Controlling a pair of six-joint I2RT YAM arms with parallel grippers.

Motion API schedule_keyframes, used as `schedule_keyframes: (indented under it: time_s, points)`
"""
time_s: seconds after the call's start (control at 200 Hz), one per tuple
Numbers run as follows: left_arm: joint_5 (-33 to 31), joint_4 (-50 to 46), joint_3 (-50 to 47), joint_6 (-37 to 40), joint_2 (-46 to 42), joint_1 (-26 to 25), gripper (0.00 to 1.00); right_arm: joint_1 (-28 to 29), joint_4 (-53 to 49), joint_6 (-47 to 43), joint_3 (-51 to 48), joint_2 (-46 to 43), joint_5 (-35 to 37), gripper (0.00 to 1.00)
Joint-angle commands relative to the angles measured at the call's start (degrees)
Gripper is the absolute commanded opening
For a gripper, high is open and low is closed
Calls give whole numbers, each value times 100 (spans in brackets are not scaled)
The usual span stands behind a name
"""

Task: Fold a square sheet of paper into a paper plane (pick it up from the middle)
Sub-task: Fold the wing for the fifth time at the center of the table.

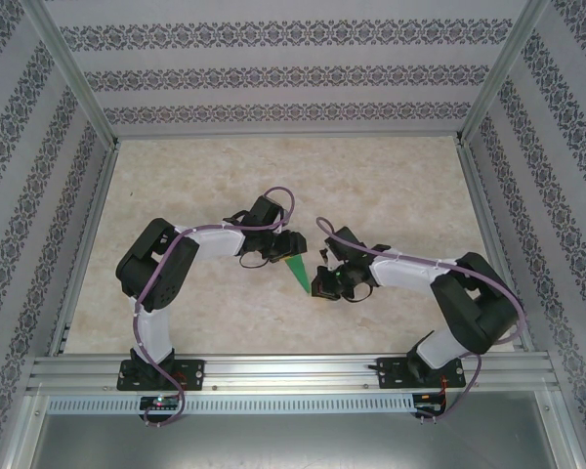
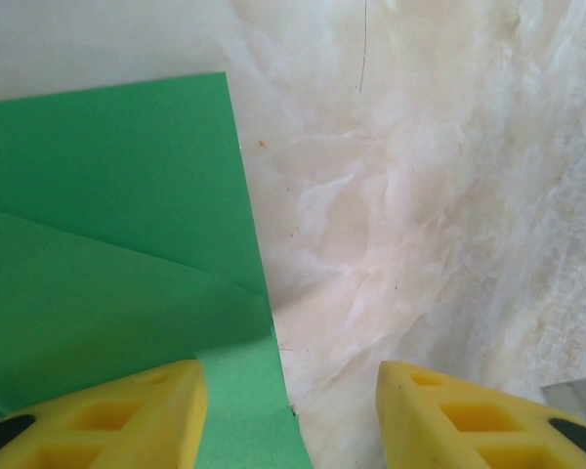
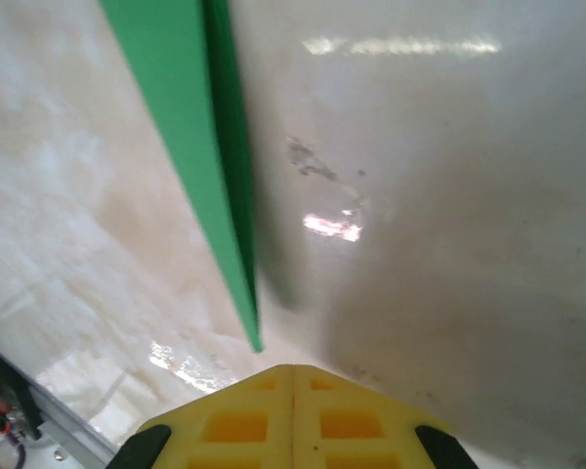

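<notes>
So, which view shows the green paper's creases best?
The left wrist view: the green paper lies close and large, with its crease lines plain. The right wrist view gives a narrow slanted strip; the top view gives a small, distant wedge.

Bright, even, diffuse light fills the overhead view, leaving only soft shadows on the table [image 1: 391, 186]. In the right wrist view white glare streaks the surface — the green paper [image 3: 190, 117] is smeared, its edges soft. The left wrist view is sharper, the paper's shadow faint beside it.
</notes>
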Motion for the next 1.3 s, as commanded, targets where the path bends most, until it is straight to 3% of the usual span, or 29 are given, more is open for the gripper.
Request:
schedule_keyframes:
  time_s: [0.0, 0.14, 0.39, 0.814, 1.294]
  points:
    - [-269, -435, -41, 181, 315, 26, 52, 10, 363, 415, 175, -284, 131, 7]
    - [-264, -438, -17, 191, 322, 18, 52, -4, 1130, 847, 99, -178, 92, 6]
    - [-233, -433, 0, 192, 332, 18, 52, -61, 2419, 1399, 199, 824, -112, 5]
    - [-370, -482, -31, 159, 302, 15, 51, -42, 1109, 697, -136, 1155, -49, 4]
    - [-456, -524, -76, 106, 306, 15, 51, -53, 1052, 553, -684, 759, -488, 6]
